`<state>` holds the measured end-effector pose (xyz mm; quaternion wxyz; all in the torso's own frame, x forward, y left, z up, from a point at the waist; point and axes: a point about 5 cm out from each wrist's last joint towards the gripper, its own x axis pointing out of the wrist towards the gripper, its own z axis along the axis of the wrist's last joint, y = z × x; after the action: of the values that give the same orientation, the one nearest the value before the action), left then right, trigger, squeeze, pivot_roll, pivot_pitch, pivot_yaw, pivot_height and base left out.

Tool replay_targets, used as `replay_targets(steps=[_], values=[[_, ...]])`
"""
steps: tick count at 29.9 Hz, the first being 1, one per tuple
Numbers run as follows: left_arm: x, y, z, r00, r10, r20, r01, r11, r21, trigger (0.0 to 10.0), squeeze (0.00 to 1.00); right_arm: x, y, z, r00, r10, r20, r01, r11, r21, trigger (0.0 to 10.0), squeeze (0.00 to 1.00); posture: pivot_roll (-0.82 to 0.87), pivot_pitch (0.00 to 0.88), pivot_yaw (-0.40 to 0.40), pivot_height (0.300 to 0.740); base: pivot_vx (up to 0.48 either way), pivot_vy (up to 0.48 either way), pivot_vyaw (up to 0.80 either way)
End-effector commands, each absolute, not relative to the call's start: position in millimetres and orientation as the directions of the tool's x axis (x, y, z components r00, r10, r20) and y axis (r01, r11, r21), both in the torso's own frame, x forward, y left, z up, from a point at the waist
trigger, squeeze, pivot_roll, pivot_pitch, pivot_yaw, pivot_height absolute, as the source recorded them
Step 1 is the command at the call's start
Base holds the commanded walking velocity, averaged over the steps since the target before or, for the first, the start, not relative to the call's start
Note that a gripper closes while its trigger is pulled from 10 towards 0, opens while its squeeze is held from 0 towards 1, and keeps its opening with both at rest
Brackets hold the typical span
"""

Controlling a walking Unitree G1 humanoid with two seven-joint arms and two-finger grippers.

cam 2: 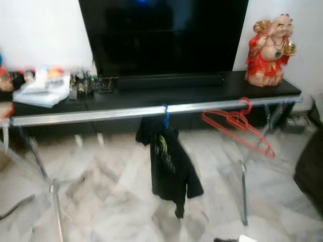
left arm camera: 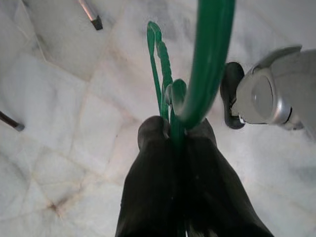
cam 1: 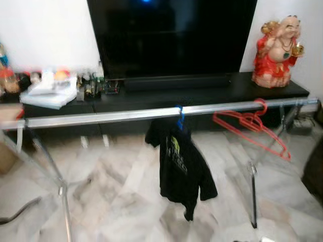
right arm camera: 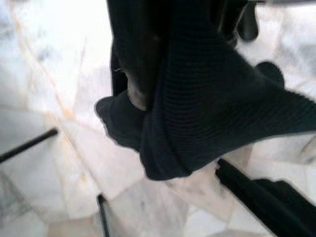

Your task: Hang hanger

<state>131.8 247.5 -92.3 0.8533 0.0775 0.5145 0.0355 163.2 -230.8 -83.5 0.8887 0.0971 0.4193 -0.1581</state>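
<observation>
In the left wrist view my left gripper [left arm camera: 173,129] is shut on a green plastic hanger [left arm camera: 208,64], whose hook curves up past the fingers over the marble floor. In the right wrist view a black knit garment [right arm camera: 212,108] is draped around my right gripper [right arm camera: 143,96], which is closed on the fabric. Ahead, a silver rack rail [cam 1: 111,117] spans the scene. A black T-shirt [cam 1: 179,166] hangs from it on a blue hanger [cam 1: 179,117] near the middle. Red hangers [cam 1: 250,123] hang towards the rail's right end.
Behind the rack stand a black console [cam 1: 202,93], a large dark TV [cam 1: 171,35] and a red statue [cam 1: 277,50] at the right. Clutter [cam 1: 50,88] sits on the console's left. Rack legs [cam 1: 63,201] [cam 1: 253,191] stand on the marble floor. My foot [left arm camera: 266,96] is below.
</observation>
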Motion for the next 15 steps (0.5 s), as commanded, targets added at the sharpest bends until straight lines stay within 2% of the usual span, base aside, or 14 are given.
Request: replay_targets(steps=[1, 8, 15], values=[[131, 244, -94, 0.457, 0.134, -0.879, 0.025, 0.986, 0.163, 10.0, 0.0, 170, -234, -79, 0.617, -0.216, -0.756, 0.369, 0.929, 0.035, 10.0, 0.0, 0.12, 0.0, 0.019, 0.74, -0.364, 0.0, 0.0], [136, 241, -93, 0.465, 0.128, -0.876, 0.028, 0.987, 0.159, 10.0, 0.0, 175, -234, -77, 0.632, -0.215, -0.744, 0.369, 0.928, 0.045, 10.0, 0.0, 0.12, 0.0, 0.017, 0.74, -0.361, 0.0, 0.0], [127, 229, -99, 0.458, 0.114, -0.882, 0.034, 0.989, 0.145, 10.0, 0.0, 184, -234, -72, 0.655, -0.212, -0.725, 0.359, 0.932, 0.051, 10.0, 0.0, 0.12, 0.0, 0.017, 0.74, -0.363, 0.0, 0.0]])
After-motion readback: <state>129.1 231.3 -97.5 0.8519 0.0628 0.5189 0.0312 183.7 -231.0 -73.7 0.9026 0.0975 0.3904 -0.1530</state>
